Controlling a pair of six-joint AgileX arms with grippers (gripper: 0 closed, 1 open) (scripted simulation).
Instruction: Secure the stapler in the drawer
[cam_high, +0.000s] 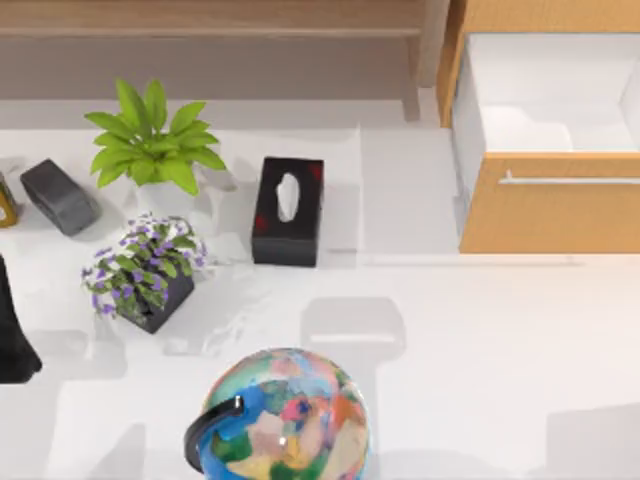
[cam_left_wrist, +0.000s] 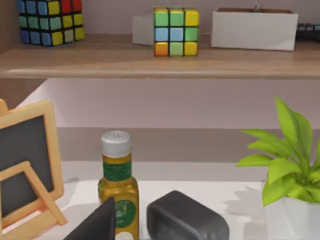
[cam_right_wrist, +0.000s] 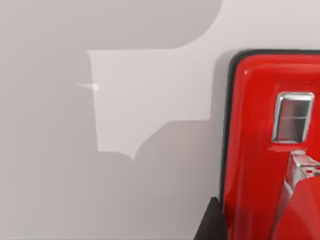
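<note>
While the left arm (cam_high: 12, 330) sits parked at the table's left edge beside the dark grey rounded block (cam_high: 60, 197), its finger state cannot be told. Moving right past the green plant (cam_high: 150, 140), the purple-flowered pot (cam_high: 145, 270), the black tissue box (cam_high: 288, 211) and the globe (cam_high: 285, 420), the drawer (cam_high: 550, 210) stands pulled open at the right, its white inside apparently bare. The red stapler (cam_right_wrist: 265, 145) looms close in the right wrist view, over a pale surface. Whether the right gripper holds it cannot be told. Placing and closing seem still ahead.
</note>
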